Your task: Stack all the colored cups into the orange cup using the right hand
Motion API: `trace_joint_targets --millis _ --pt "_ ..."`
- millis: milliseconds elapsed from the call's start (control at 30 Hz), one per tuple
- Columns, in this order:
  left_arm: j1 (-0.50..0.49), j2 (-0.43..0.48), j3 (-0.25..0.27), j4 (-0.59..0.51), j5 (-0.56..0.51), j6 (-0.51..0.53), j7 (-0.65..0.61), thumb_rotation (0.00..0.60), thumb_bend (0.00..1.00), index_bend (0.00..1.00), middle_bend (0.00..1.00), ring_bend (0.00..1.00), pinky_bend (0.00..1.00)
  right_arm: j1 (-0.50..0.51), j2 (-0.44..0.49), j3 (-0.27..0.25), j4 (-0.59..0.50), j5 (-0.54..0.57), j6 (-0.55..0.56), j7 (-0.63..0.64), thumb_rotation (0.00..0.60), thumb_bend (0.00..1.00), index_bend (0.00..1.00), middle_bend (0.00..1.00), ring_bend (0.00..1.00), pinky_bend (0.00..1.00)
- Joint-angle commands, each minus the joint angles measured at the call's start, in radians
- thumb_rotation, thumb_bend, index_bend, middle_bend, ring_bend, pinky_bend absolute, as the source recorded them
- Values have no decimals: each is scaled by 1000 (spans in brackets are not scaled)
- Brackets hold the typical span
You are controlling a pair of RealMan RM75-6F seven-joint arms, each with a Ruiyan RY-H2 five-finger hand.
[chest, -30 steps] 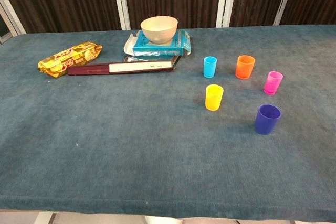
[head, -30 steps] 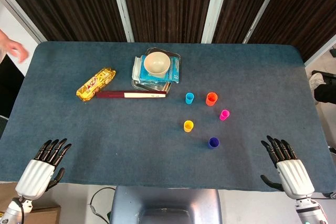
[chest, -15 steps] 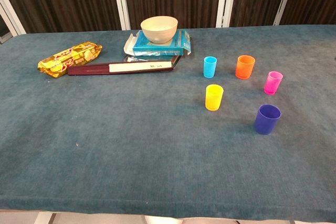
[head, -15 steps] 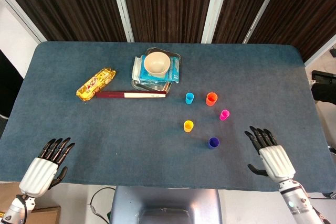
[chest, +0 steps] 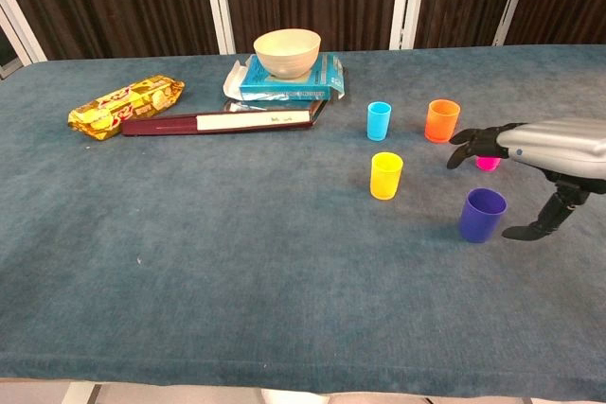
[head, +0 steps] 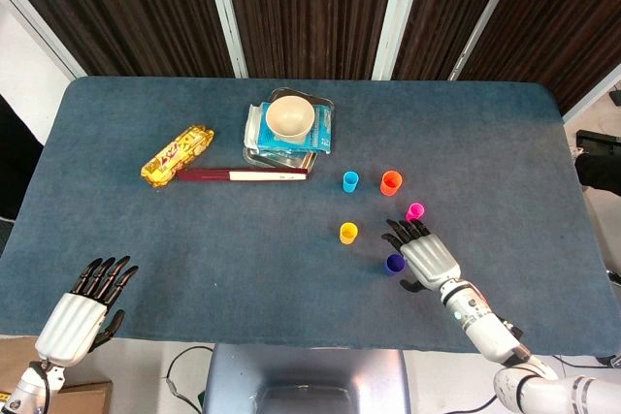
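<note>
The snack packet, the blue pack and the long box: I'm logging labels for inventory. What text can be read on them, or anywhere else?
Yellow snack packet: red lettering, too blurred to read.
Blue pack under the bowl: print too small to read.
Long dark box: small marks on its white strip, illegible.
Cups and table: no text visible.

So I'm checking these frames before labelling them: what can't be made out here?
- Pink cup: chest view, mostly hidden behind the right hand.
- Dark blue cup: head view, partly covered by the right hand.
- Left hand: absent from the chest view, outside the frame.
- Print on the yellow snack packet: too small to read in either view.
</note>
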Motion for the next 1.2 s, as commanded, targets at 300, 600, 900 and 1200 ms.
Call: trace_joint_targets --millis 300,600,900,1200 --pt "3 4 2 -1 5 10 -6 600 482 0 6 39 101 31 -26 -31 24 32 24 -15 600 429 426 0 0 0" --pt "2 3 2 0 2 5 -4 600 483 0 6 38 101 48 -39 -45 38 64 51 -29 600 449 472 0 0 0" --pt "2 5 2 0 2 7 -7 600 482 0 6 38 100 61 -46 -61 36 73 65 -24 600 463 513 0 0 0" --pt "3 5 3 0 3 8 -6 600 483 0 6 39 101 50 -38 -52 43 58 125 19 600 468 569 0 0 0"
